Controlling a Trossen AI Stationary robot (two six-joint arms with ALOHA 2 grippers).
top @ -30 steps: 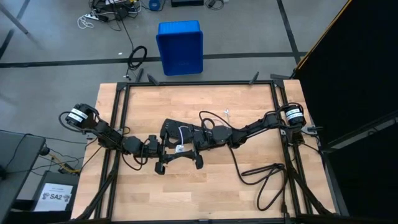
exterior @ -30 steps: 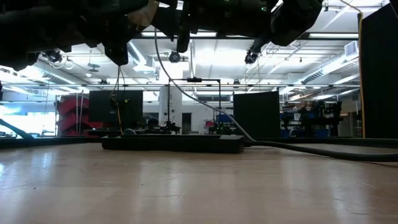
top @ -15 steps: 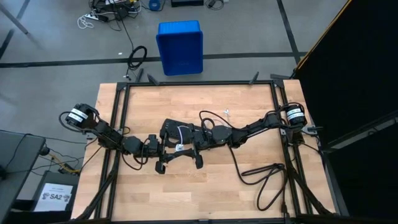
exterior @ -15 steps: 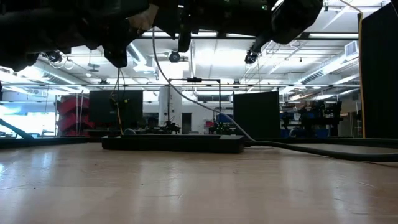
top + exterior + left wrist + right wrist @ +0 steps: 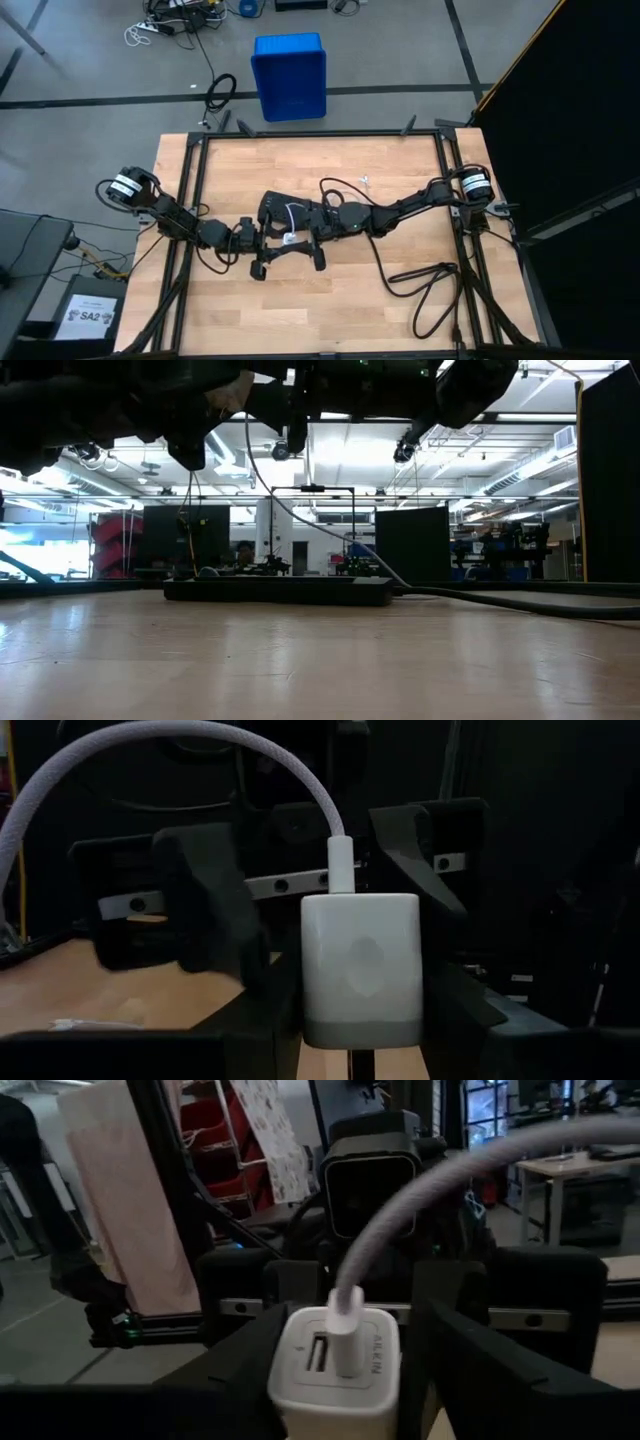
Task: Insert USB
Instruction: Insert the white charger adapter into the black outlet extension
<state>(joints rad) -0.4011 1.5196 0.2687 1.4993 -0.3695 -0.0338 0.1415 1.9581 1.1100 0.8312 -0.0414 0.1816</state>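
White plastic marks the small charger block (image 5: 335,1370) between the two grippers at mid-table; its face carries faint grey lettering that reads something like "ANKER", though too small to be sure. The USB (image 5: 440,1190), a thin white cable, has its plug end seated in one of the block's two ports, the plug's long axis running straight out of the face before the cable arcs up and away. In the left wrist view the block (image 5: 360,970) stands between that arm's dark fingers, cable (image 5: 150,750) rising from its top edge and bending over. The left gripper (image 5: 262,243) is clamped on the block; the right gripper (image 5: 300,228) faces it with fingers either side, and whether they press it I cannot tell.
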